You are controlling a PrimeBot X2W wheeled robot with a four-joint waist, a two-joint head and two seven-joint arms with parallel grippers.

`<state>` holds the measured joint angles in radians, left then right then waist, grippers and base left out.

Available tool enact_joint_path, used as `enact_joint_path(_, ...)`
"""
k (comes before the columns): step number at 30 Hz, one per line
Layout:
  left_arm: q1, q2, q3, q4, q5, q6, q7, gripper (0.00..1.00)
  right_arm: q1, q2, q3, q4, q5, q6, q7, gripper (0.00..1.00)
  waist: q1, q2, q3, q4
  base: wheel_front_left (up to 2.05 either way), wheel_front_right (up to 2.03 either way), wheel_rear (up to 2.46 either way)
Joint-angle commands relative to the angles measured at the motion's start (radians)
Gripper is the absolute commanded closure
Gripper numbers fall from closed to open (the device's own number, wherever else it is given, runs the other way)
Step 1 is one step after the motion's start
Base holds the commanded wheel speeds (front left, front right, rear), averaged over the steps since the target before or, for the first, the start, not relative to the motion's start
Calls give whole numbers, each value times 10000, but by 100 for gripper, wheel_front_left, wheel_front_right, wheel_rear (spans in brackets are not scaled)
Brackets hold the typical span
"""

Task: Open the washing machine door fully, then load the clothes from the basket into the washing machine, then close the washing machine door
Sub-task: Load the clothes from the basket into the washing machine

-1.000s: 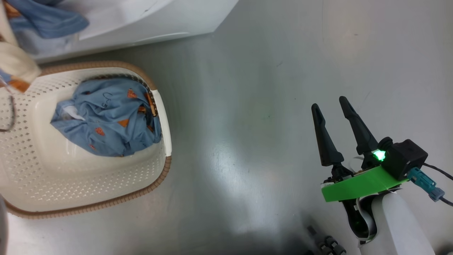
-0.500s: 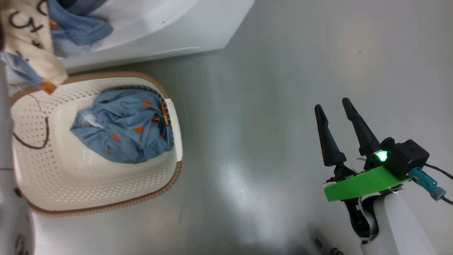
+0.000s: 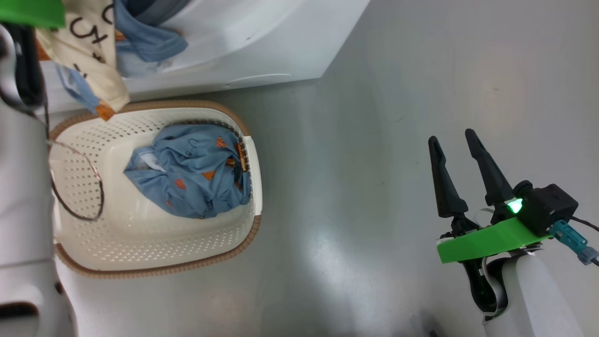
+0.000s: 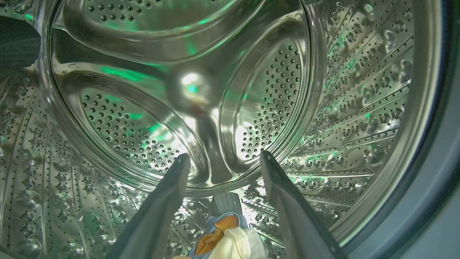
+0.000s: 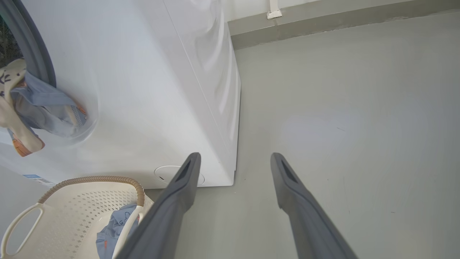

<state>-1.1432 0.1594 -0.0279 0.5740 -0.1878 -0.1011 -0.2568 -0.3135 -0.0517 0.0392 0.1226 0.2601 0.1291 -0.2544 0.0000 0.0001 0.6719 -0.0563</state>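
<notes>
Light blue clothes (image 3: 187, 175) with orange patches sat bunched in the cream basket (image 3: 154, 271), just beside the white washing machine (image 3: 262, 51). A blue-and-cream piece (image 3: 93, 42) hung out of its opening, dark scribbles unreadable. Left tool (image 4: 225, 156) was spread apart inside the steel drum (image 4: 118, 118). Right tool (image 3: 451, 137) was apart too, over the grey floor (image 3: 355, 140).

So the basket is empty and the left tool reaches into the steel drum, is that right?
No: the basket holds a light blue bundle of clothes, as the head view shows. The left tool does reach into the drum.
</notes>
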Motion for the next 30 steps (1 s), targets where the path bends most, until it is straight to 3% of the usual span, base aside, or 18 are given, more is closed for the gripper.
enact_joint_path(1, 447, 359, 211, -509, -38, 47, -49, 0, 19, 15, 145, -194, -15, 16, -74, 0, 0, -1, -85, 94, 0, 0, 0)
enact_joint_path(14, 2834, 48, 644, -2382, 130, 147, -49, 0, 181, 15, 86, -176, 16, 16, -74, 0, 0, -1, -437, 411, 0, 0, 0)
enact_joint_path(30, 5681, -710, 869, -3643, 265, 250, -49, 0, 295, 15, 99, -115, -98, 16, -74, 0, 0, -1, -707, 635, 0, 0, 0)
